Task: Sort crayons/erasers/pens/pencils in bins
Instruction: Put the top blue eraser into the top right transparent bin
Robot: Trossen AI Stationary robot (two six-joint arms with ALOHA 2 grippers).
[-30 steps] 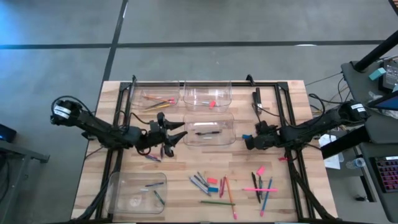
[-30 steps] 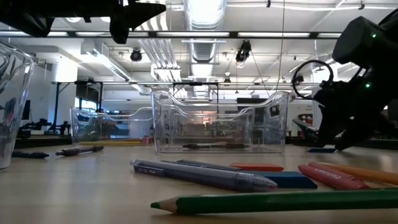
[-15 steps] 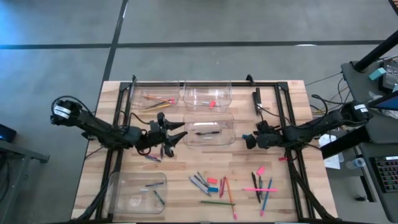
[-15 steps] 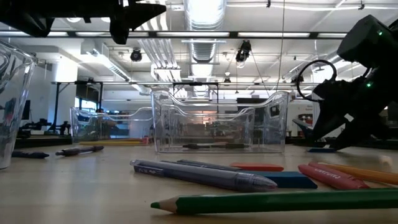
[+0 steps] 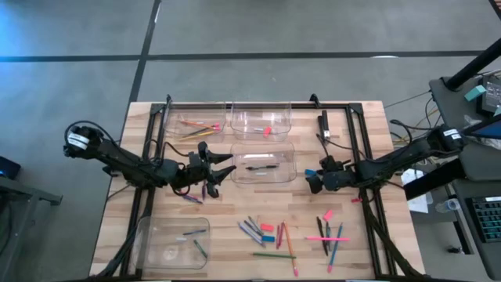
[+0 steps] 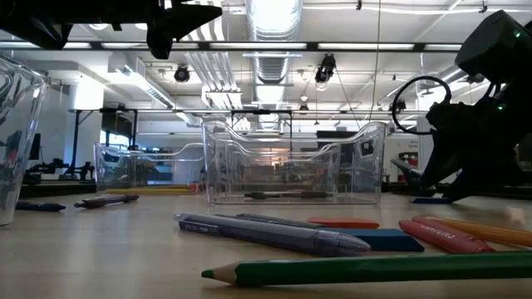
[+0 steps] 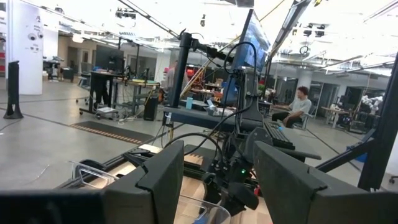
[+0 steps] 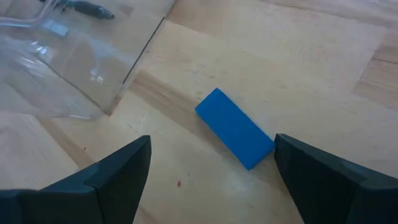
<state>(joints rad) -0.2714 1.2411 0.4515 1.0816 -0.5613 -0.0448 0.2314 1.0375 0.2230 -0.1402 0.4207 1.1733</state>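
Left gripper [image 5: 225, 168]: hangs above the table just off the near end of the clear plastic centre bin [image 5: 291, 164]; its jaws are apart and hold nothing. No shift over the last second, so this arm is judged to be waiting.
Centre bin contents: one slim dark pen [image 5: 261, 167], lying ahead of the left jaws.
Right gripper [image 5: 311, 179]: low over the wooden table [image 5: 227, 211], at the bin's other end, with both fingers [image 8: 118, 171] spread wide.
Small light-blue block eraser [image 8: 235, 129]: flat on the wood between the right jaws and slightly ahead of them, its corner touching the right-hand finger, just beside the bin's corner.
Change: over the last second the right gripper has edged slightly while its wrist has lifted and tilted in the low view; the eraser is now framed by the open jaws.
Meaning: judged a line-up for a pick. The eraser is not yet grasped; closing on it comes next, then carriage to the clear rear bin [image 5: 261, 131] holding a pink eraser [image 5: 267, 130].
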